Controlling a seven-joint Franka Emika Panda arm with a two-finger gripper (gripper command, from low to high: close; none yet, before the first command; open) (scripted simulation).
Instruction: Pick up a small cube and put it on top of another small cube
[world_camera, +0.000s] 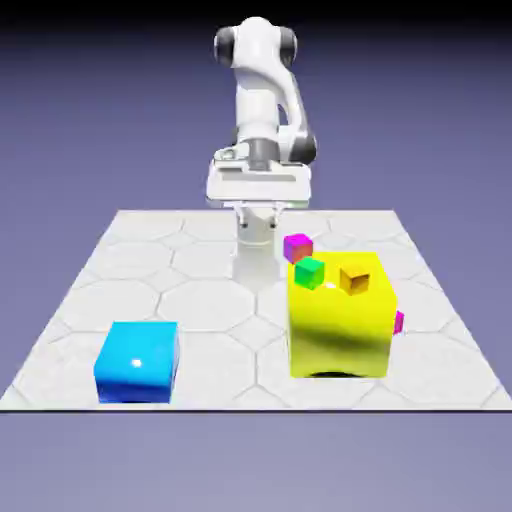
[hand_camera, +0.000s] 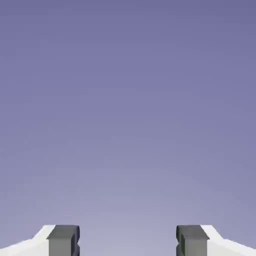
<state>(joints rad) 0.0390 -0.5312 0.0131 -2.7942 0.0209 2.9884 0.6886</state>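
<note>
1. A large glossy blue block (world_camera: 137, 362) sits on the white hexagon-tiled table (world_camera: 200, 300), well apart from the big shiny yellow block (world_camera: 338, 330), off toward the exterior view's left. It plays no part in the stacking.
2. The white two-finger gripper (hand_camera: 127, 240) is released. In the hand view its grey fingertips (hand_camera: 63, 240) stand wide apart with only plain backdrop between them, so it is grasping nothing. The arm is folded up high, behind the yellow block and clear of every cube.
3. The tiny magenta small cube (world_camera: 298, 247) shows at the yellow block's far corner, on the exterior view's left. I cannot tell whether it rests on that top face or lies just behind it.
4. A tiny green cube (world_camera: 309, 272) sits on the yellow block's top, just beside the magenta one. A tiny orange cube (world_camera: 353, 280) sits on the same top, further to the right.
5. A pink sliver (world_camera: 398, 322) peeks out from behind the yellow block's right side. It is too hidden to identify.
6. Judgement: the task is at its opening step, and the approach has not begun.
7. Judgement: the next move calls for pitching the hand down toward the yellow block, centring the open jaws over the magenta cube, and descending without nudging the green neighbour.
</note>
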